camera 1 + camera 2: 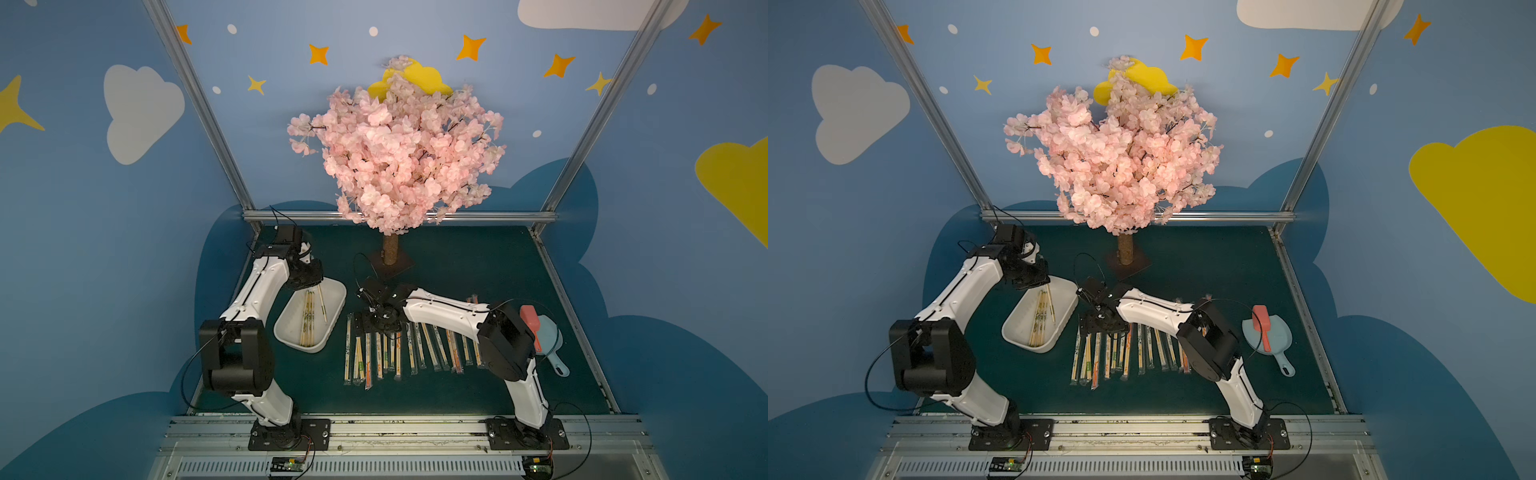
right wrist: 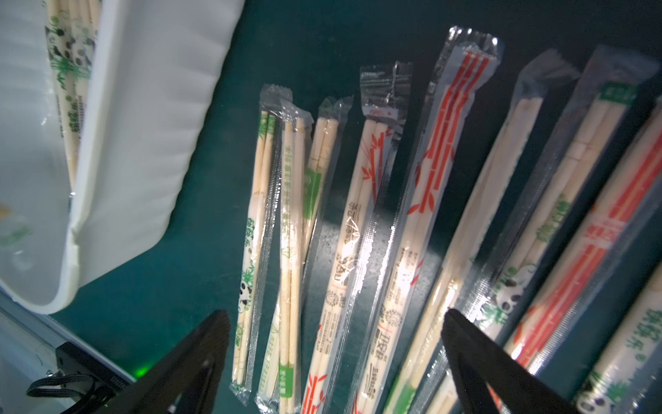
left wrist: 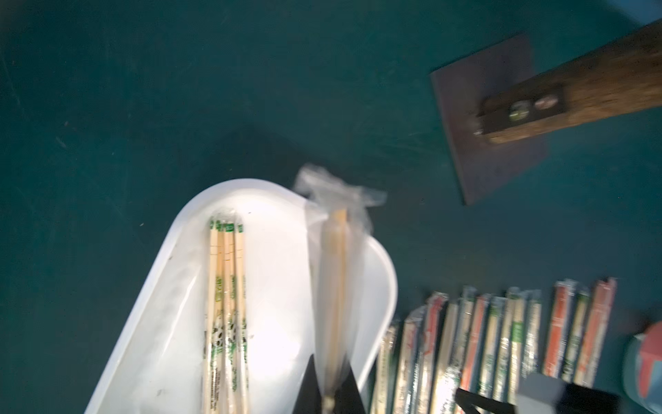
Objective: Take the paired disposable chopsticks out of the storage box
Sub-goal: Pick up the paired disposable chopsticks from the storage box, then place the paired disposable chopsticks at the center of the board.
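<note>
Left gripper (image 3: 327,394) first: its jaws are pinched tight on one sleeved chopstick pair (image 3: 335,272), gripping close to one end, so nearly the whole length sticks out past the fingertips. In the top view that pair (image 1: 322,305) slants across the right side of the storage box (image 1: 286,328), out of line with the rest. Whether its free end is clear of the box floor I cannot tell, because the wrist view is smeared. A small bundle of green-printed pairs (image 3: 225,304) lies flat along the box floor just beside it, so there is more to come out. To the right of the box, a row of sleeved pairs (image 1: 411,349) lies side by side on the green mat (image 1: 457,270), and the right gripper (image 2: 335,319) hangs over the left part of that row with jaws spread wide, holding nothing. These pairs look featherlight. The wood is stiff, but the clear film looks slick and crinkly, with an empty flap at each end. My call is to pinch on the wood itself, never the bare flap. An end grip like this one may let the stick pivot or slide inside its sleeve, and nearer the middle would be steadier. The light-blue scoop (image 1: 550,340) sits far right, well out of it.
</note>
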Tool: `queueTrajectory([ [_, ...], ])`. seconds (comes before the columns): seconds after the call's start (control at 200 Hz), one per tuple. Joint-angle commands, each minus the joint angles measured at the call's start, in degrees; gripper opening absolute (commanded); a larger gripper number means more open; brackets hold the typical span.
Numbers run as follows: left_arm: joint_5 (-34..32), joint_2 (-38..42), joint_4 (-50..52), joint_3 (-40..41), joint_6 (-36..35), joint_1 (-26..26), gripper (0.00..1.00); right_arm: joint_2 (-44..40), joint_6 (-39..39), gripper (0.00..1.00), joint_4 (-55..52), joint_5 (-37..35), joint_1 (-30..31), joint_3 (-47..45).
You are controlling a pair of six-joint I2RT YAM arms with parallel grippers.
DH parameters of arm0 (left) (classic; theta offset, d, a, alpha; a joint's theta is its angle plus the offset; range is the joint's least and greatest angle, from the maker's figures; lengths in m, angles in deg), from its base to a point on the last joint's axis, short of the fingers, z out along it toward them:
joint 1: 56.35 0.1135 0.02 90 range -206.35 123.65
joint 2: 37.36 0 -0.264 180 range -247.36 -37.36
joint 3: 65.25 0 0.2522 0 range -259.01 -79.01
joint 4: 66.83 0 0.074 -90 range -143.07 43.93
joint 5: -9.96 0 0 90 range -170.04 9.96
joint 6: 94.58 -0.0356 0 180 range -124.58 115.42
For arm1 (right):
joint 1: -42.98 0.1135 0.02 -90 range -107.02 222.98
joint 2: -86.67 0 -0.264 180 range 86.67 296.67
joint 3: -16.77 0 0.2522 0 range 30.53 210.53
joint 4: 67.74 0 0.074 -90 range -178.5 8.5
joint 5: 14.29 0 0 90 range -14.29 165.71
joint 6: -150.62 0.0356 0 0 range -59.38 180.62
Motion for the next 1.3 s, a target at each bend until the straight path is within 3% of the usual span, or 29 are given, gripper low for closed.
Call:
queueTrajectory([
  [0.0, 13.1, 3.7, -2.9, 2.9, -0.9, 0.2, 0.03, -3.1, 0.3, 0.96, 0.4, -0.8, -0.5, -1.4],
  [0.145, 24.1, 9.0, -10.1, 8.4, 1.9, 0.3, 0.03, -4.3, 0.7, 0.96, 1.3, -0.7, -1.4, -3.5],
  [0.265, 31.1, 11.3, -10.4, 10.6, 1.5, 0.2, 0.03, -5.8, 0.9, 0.96, 1.8, -0.6, -2.0, -5.7],
  [0.486, 35.4, 13.3, -5.0, 12.6, -2.4, -1.5, 0.03, -9.5, 2.0, 0.96, 4.0, -0.9, -2.8, -11.0],
  [0.591, 32.6, 13.3, -0.8, 13.1, -4.9, -2.8, 0.03, -11.0, 2.4, 0.96, 4.1, -1.3, -3.0, -12.7],
  [0.921, 12.2, 12.5, 4.5, 15.3, -4.2, -8.9, 0.03, -13.1, 3.1, 0.96, 5.5, -0.9, -3.2, -15.6],
  [1.296, -1.7, 1.8, 9.2, 14.5, -2.5, -14.4, 0.03, -12.9, 3.4, 0.96, 5.6, -0.6, -2.9, -15.6],
])
